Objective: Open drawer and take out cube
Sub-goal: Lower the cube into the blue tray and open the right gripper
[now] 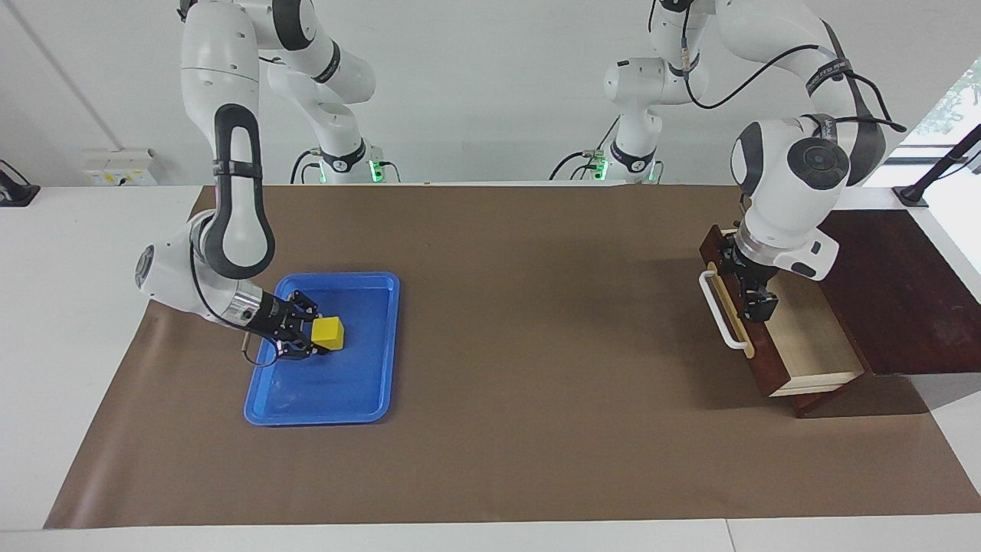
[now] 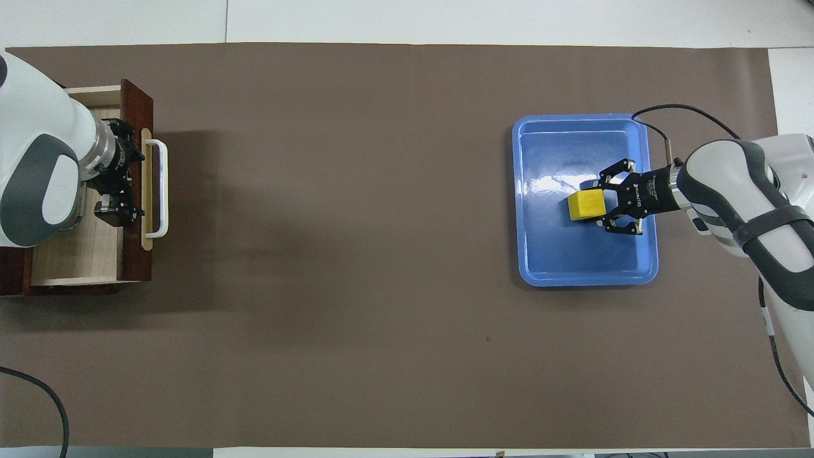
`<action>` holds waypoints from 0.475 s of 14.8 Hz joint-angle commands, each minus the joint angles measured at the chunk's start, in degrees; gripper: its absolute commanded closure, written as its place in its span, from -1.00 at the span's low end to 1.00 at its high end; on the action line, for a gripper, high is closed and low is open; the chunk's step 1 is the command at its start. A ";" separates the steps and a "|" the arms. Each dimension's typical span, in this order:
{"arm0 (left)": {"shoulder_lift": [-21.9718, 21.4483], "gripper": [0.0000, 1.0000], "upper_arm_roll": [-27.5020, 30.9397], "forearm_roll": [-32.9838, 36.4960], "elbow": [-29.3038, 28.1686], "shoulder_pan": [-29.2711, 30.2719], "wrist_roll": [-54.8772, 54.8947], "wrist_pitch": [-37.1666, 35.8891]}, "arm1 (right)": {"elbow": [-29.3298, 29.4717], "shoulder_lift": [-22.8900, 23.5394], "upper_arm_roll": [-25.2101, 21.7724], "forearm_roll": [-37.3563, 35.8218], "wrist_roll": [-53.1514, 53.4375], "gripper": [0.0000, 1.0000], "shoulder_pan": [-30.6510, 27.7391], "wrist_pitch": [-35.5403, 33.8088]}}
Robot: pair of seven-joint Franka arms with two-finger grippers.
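The yellow cube (image 1: 329, 331) sits low in the blue tray (image 1: 322, 392) at the right arm's end of the table. My right gripper (image 1: 313, 334) reaches in at a downward slant and is shut on the cube (image 2: 585, 205) at its fingertips. The drawer (image 1: 760, 368) is partly open at the left arm's end. Its white handle (image 1: 720, 310) faces the table's middle, and its pale interior (image 1: 812, 345) shows nothing inside. My left gripper (image 1: 755, 305) points down just inside the drawer front, against its top edge. It also shows in the overhead view (image 2: 117, 187).
The dark wooden box (image 1: 897, 291) holds the drawer at the table's edge. A brown mat (image 1: 536, 399) covers the table between the tray (image 2: 585, 267) and the drawer (image 2: 137, 261). A black cable (image 2: 38, 388) lies near the robots' corner.
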 commanded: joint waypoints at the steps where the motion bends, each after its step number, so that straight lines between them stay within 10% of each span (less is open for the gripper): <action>1: -0.38 -1.00 2.97 1.49 0.23 0.75 4.29 1.06 | -2.23 -1.42 0.27 -0.65 -1.69 0.23 -0.02 1.27; 2: -0.38 -1.00 3.94 1.49 0.14 1.01 6.31 1.06 | -2.23 -1.42 0.27 -0.56 -1.78 -0.41 -0.02 1.09; 3: -0.38 -1.00 4.82 1.40 0.14 1.19 8.33 1.15 | -1.97 -1.51 0.27 -0.56 -1.69 -0.62 -0.02 0.66; 7: -0.47 -1.00 8.25 0.43 -0.64 1.80 13.70 3.17 | -0.39 -2.64 0.27 -0.65 -0.81 -0.92 0.07 -2.33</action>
